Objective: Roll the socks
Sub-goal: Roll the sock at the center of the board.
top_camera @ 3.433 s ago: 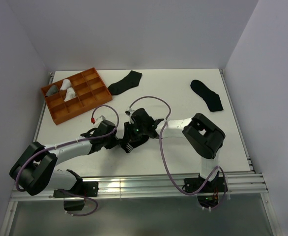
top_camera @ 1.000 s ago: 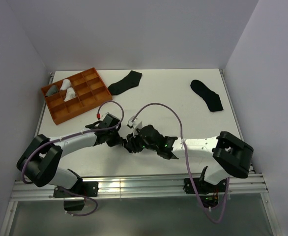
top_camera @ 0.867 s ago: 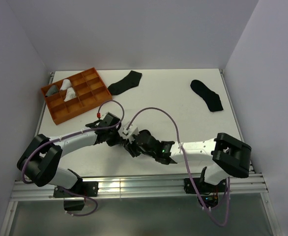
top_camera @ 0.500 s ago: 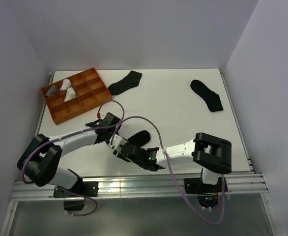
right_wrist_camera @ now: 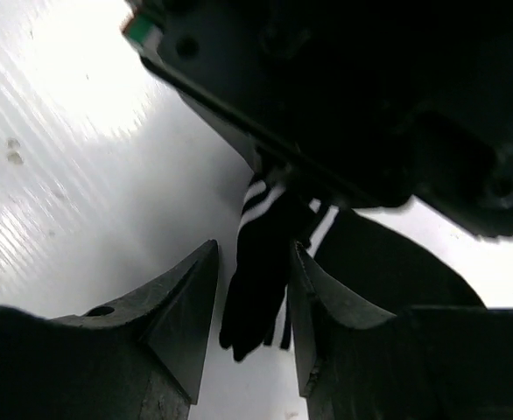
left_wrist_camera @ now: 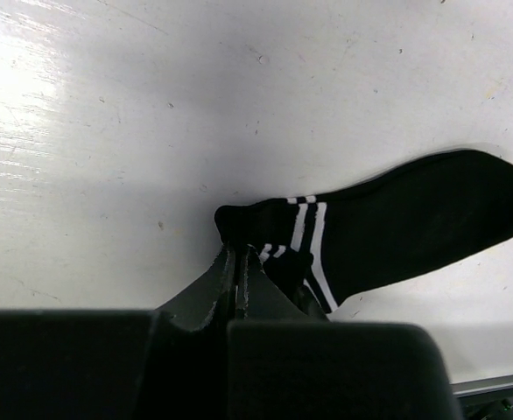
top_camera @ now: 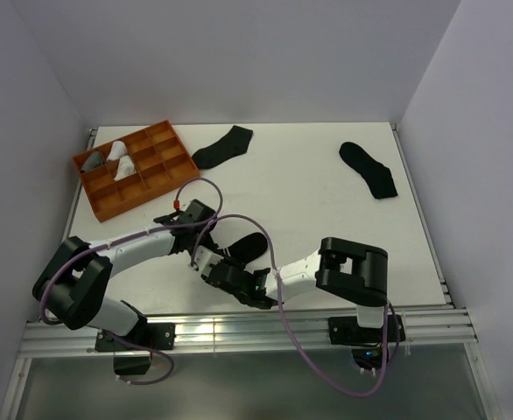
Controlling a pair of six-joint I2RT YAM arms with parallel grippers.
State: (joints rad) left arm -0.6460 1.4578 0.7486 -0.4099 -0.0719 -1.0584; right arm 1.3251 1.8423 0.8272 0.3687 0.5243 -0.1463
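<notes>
A black sock with white stripes [top_camera: 250, 246] lies flat near the table's front, toe to the right. My left gripper [top_camera: 203, 248] is shut on its cuff, and the left wrist view shows the pinched cuff at the fingertips [left_wrist_camera: 239, 255] with the foot [left_wrist_camera: 414, 223] stretching away. My right gripper [top_camera: 209, 265] sits just in front of the left one. In the right wrist view a loose flap of the cuff [right_wrist_camera: 261, 293] hangs between its open jaws [right_wrist_camera: 255, 250], brushing the right finger, under the left gripper's dark body [right_wrist_camera: 370, 105].
Two plain black socks lie at the back, one in the middle [top_camera: 223, 146] and one on the right [top_camera: 368, 168]. An orange compartment tray [top_camera: 156, 171] at the back left holds white and grey rolled socks [top_camera: 116, 159]. Purple cables loop over both arms.
My right arm has turned its gripper at the sock's cuff end beside the left gripper. The sock's foot now lies uncovered and flat. The left gripper has stayed put.
</notes>
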